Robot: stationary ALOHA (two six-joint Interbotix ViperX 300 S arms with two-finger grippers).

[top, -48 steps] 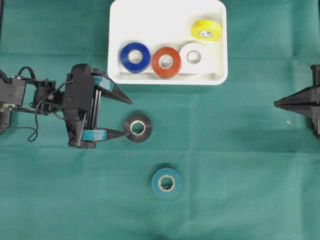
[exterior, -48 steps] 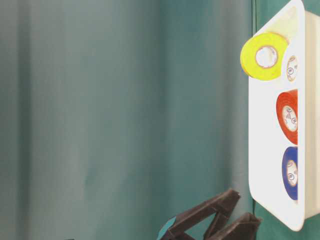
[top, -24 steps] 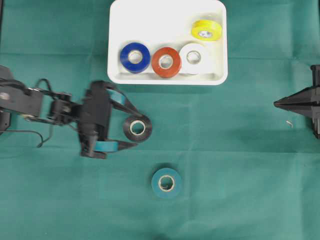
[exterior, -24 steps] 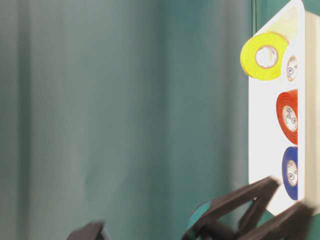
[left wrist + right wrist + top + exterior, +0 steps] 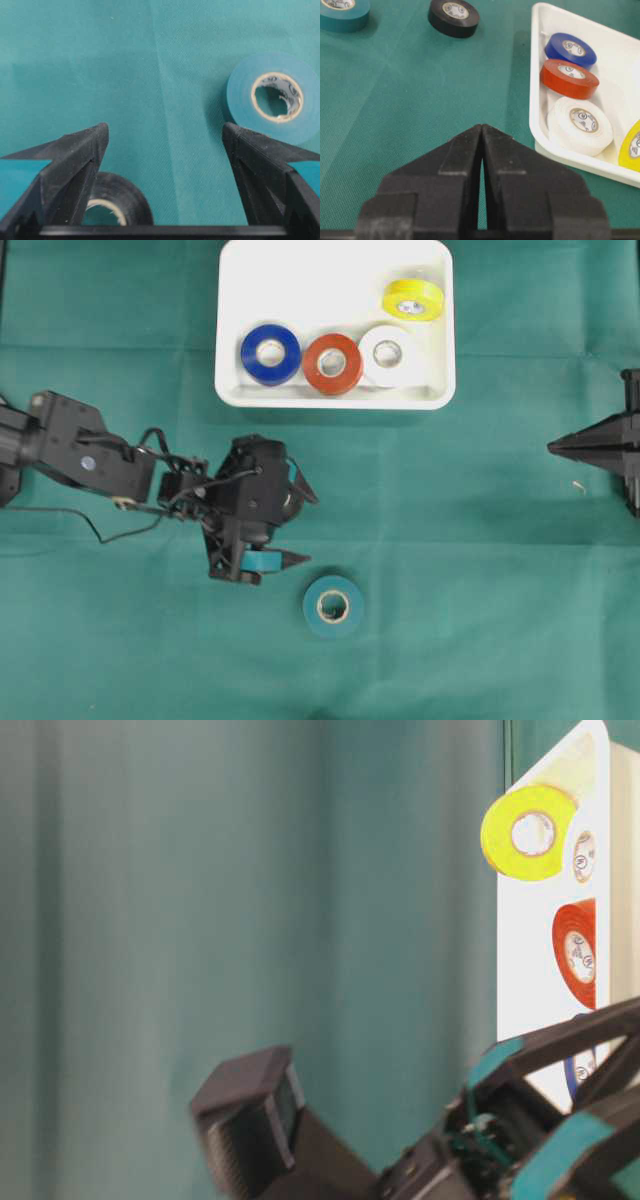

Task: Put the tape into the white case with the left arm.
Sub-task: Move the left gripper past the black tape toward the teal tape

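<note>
Left gripper (image 5: pixel 165 150), black with teal-taped fingers, gapes wide and empty, its left finger above the flat black tape roll (image 5: pixel 112 207). In the overhead view the roll lies hidden under it; the shallow white plastic case (image 5: pixel 335 398) sits at 1 o'clock. Right gripper (image 5: pixel 481 137) parked, jaws together, well apart.

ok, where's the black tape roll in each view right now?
Overhead: mostly hidden under the left gripper, left of centre; only a sliver shows.
Table-level: not visible.
Left wrist: black tape roll at the bottom edge, by the left finger.
Right wrist: top, left of centre.
Shared landmark: the teal tape roll in three views; table-level shows only the white case.
</note>
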